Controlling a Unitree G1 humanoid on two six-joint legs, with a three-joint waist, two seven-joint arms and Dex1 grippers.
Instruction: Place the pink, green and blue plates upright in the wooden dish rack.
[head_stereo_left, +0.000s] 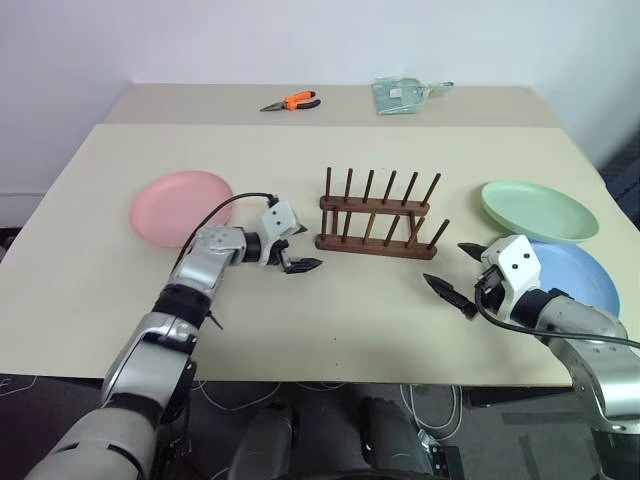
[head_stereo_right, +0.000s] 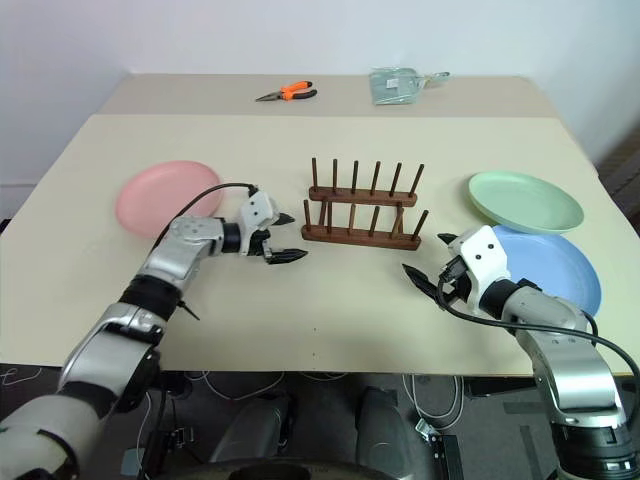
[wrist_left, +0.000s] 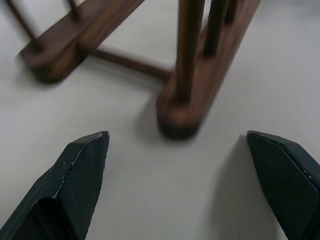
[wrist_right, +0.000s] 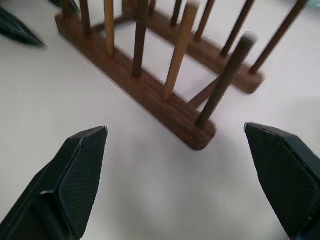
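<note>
The wooden dish rack (head_stereo_left: 378, 215) stands empty in the middle of the table. Left of it the pink plate (head_stereo_left: 180, 205) lies flat. At the right the green plate (head_stereo_left: 538, 210) lies flat too, and the blue plate (head_stereo_left: 575, 275) sits just in front of it, partly behind my right arm. My left gripper (head_stereo_left: 300, 250) is open just left of the rack's left end, low over the table, holding nothing. The left wrist view shows the rack's end (wrist_left: 182, 112) between its fingers. My right gripper (head_stereo_left: 455, 270) is open near the rack's right front corner (wrist_right: 200, 137), also empty.
Orange-handled pliers (head_stereo_left: 292, 101) and a clear dustpan (head_stereo_left: 400, 95) lie on the far table. Bare tabletop (head_stereo_left: 340, 320) runs between my arms down to the front edge.
</note>
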